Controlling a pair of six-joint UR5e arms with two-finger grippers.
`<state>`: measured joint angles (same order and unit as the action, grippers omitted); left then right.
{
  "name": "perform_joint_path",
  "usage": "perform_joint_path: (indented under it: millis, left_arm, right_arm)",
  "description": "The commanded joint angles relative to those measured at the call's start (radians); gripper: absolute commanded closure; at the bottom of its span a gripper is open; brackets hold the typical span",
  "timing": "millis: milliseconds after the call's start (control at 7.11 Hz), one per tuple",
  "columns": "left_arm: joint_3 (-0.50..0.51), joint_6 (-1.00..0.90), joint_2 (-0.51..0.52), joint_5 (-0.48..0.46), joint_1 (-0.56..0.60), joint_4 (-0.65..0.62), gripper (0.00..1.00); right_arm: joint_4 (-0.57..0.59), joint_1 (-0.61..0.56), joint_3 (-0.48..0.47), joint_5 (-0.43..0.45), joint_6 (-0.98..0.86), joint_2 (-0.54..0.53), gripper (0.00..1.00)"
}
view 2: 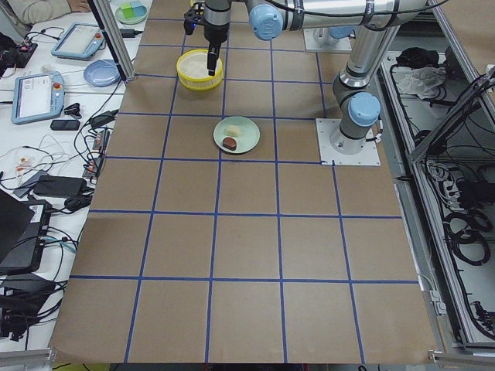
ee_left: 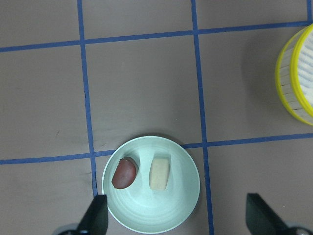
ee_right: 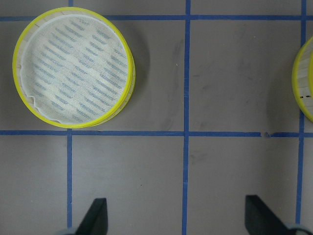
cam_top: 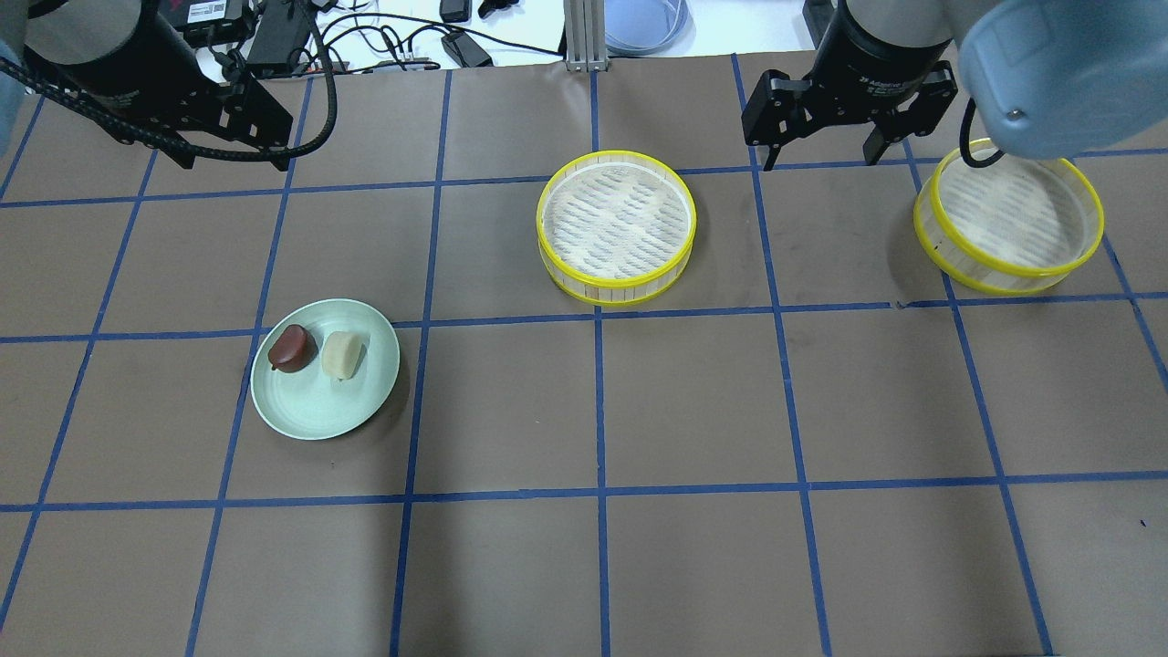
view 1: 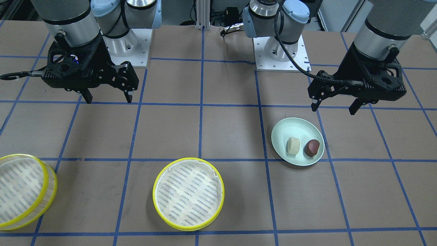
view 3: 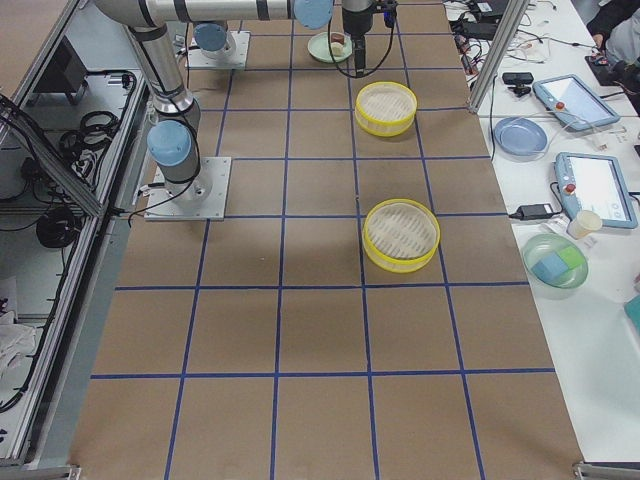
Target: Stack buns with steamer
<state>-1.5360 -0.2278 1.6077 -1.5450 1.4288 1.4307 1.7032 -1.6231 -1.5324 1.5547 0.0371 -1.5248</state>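
Observation:
A cream-white bun (view 1: 293,145) and a dark reddish-brown bun (view 1: 311,147) lie side by side on a pale green plate (view 1: 297,128). They also show in the left wrist view: the cream bun (ee_left: 159,173), the brown bun (ee_left: 124,173). One steamer tray (view 1: 188,193) stands empty at mid-table, a second empty tray (view 1: 20,191) far on my right side. My left gripper (view 1: 333,109) hangs open and empty above the table, just behind the plate. My right gripper (view 1: 108,100) hangs open and empty, between the two trays and closer to my base than both.
The table is brown with a blue tape grid. The arm bases (view 1: 280,51) stand at the near edge. Cables and devices (cam_top: 274,36) lie beyond the far edge. In the overhead view my right arm's elbow (cam_top: 1058,73) overlaps the right tray (cam_top: 1008,214).

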Motion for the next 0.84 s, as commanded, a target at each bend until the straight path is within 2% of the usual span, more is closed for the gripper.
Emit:
perform_joint_path:
  millis: [0,422,703]
  left_arm:
    - [-0.003,0.001,-0.002,-0.001,0.004,0.0,0.0]
    - [-0.007,0.038,0.006,-0.007,-0.001,0.002,0.0]
    - [-0.086,0.038,0.03,0.0,-0.008,-0.013,0.0]
  right_arm:
    - [-0.002,0.0,0.0,0.001,-0.005,0.0,0.0]
    - [0.001,0.002,-0.002,-0.001,-0.006,0.005,0.0]
    - [0.012,0.055,0.003,0.005,-0.043,0.011,0.0]
